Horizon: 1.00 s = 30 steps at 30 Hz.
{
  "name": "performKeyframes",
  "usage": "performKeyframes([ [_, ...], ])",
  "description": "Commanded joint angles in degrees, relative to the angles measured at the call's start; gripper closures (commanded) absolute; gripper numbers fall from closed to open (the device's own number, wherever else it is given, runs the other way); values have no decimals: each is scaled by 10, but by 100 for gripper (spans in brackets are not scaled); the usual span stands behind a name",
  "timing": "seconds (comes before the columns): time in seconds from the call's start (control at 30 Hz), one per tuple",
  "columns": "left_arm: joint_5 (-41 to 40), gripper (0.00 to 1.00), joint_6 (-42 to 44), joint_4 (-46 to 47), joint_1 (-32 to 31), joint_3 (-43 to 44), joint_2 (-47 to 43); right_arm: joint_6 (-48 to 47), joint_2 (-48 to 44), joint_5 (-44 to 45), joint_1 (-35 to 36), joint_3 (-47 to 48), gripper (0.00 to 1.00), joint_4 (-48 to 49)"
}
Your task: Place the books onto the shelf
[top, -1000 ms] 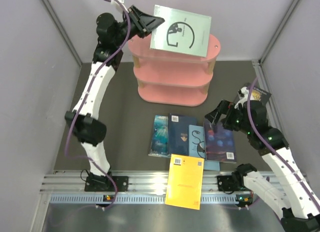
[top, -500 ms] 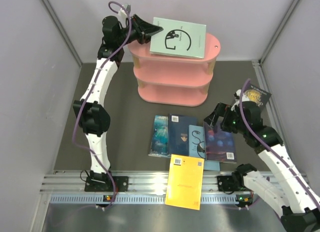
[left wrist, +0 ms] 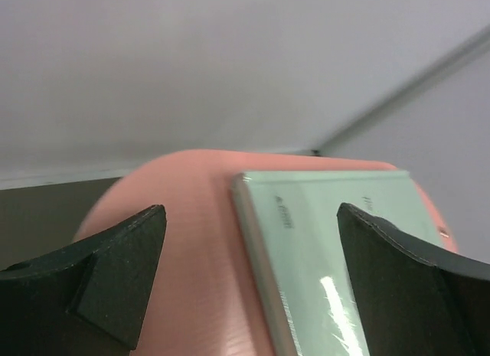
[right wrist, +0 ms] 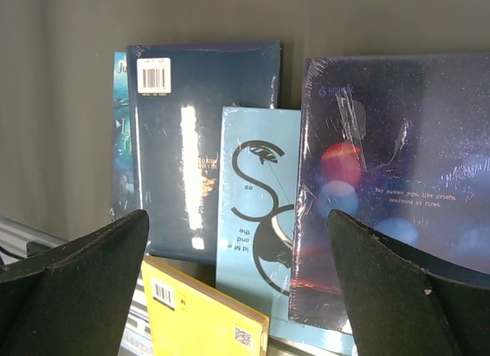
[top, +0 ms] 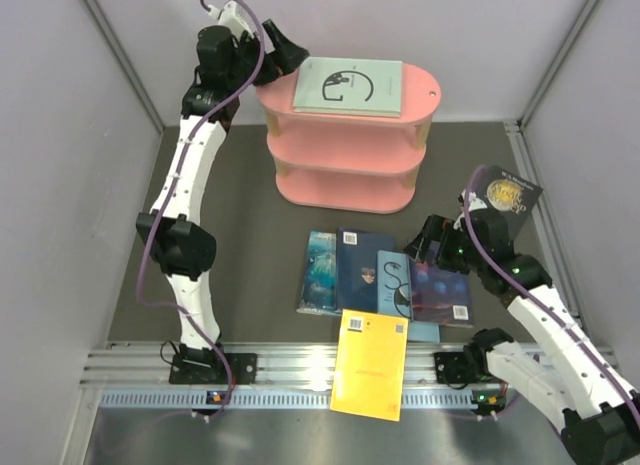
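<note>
Lying atop pink shelf (top: 345, 175), grey-green book (top: 350, 87); left gripper (top: 288, 59) gapes at nine o'clock; right gripper (top: 428, 242) gapes by purple book (top: 442, 293).

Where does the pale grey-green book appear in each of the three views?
Top external: the pale grey-green book lies flat on top of the pink shelf, upper centre.
Left wrist: lower right, on the pink board.
Right wrist: not in it.
Shared landmark: the pink shelf.
</note>
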Motion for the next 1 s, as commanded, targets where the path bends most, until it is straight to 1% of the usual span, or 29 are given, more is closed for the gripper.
performKeyframes([
  [0.0,-195,1,159,-97,-15,3,-29,-5,4,-6,-4,-1,0,30],
  [0.03,-294,1,206,-104,-21,6,-33,-6,5,-5,-4,-2,0,31],
  [0.1,-367,1,227,-114,-31,6,-48,-9,11,-2,-4,-4,0,31],
  [0.13,-404,1,226,-114,-30,-11,-58,-10,12,-1,-4,-6,0,33],
  [0.2,-410,1,223,-106,-30,-45,-105,-10,17,-12,-5,-12,0,43],
  [0.23,-407,1,218,-92,-30,-95,-127,-11,18,-17,-4,-14,0,45],
  [0.27,-391,1,212,-89,-31,-123,-177,-11,20,-23,-4,-15,0,48],
  [0.3,-382,1,205,-89,-31,-150,-203,-16,20,-36,-3,-20,0,49],
  [0.33,-370,1,192,-90,-31,-209,-231,-17,17,-42,-3,-22,0,49],
  [0.37,-339,1,187,-94,-31,-239,-287,-19,13,-47,-4,-26,0,45],
  [0.4,-316,1,174,-98,-31,-308,-315,-19,8,-53,-3,-34,0,44],
  [0.43,-297,1,167,-102,-32,-344,-374,-18,-2,-57,-3,-38,0,43],
  [0.47,-245,1,160,-101,-32,-382,-405,-17,-9,-62,-3,-49,0,41],
  [0.5,-203,1,138,-98,-32,-466,-434,-16,-13,-71,-3,-55,0,40],
  [0.53,-169,1,124,-84,-32,-510,-491,-14,-23,-75,-3,-59,0,38],
  [0.57,-64,1,112,-45,-33,-553,-517,-12,-28,-79,-2,-64,0,35],
  [0.6,-28,1,72,-27,-33,-629,-540,-12,-32,-85,-2,-71,0,27],
  [0.63,9,1,54,-10,-45,-662,-573,-11,-42,-90,-2,-75,0,24],
  [0.67,27,1,43,-6,-55,-689,-588,-11,-47,-100,-1,-83,0,19],
  [0.7,25,1,31,-11,-70,-738,-600,-11,-53,-103,-1,-87,0,14],
  [0.73,8,1,24,-12,-111,-764,-630,-10,-63,-108,-1,-90,0,12],
  [0.77,-9,1,15,-12,-133,-791,-646,-9,-68,-118,0,-96,0,12],
  [0.8,-14,1,-9,8,-153,-851,-661,-9,-74,-122,0,-98,0,8],
  [0.83,-14,1,-25,21,-188,-883,-688,-8,-83,-127,0,-100,0,5],
  [0.87,-14,2,-61,32,-203,-913,-697,-9,-88,-131,0,-101,0,1],
  [0.9,-13,2,-78,52,-217,-967,-709,-11,-92,-130,0,-101,0,-4],
  [0.93,-22,2,-93,59,-251,-992,-727,-13,-101,-130,0,-101,0,-12],
  [0.97,-33,2,-107,62,-271,-1014,-735,-17,-105,-130,-1,-98,0,-17],
])
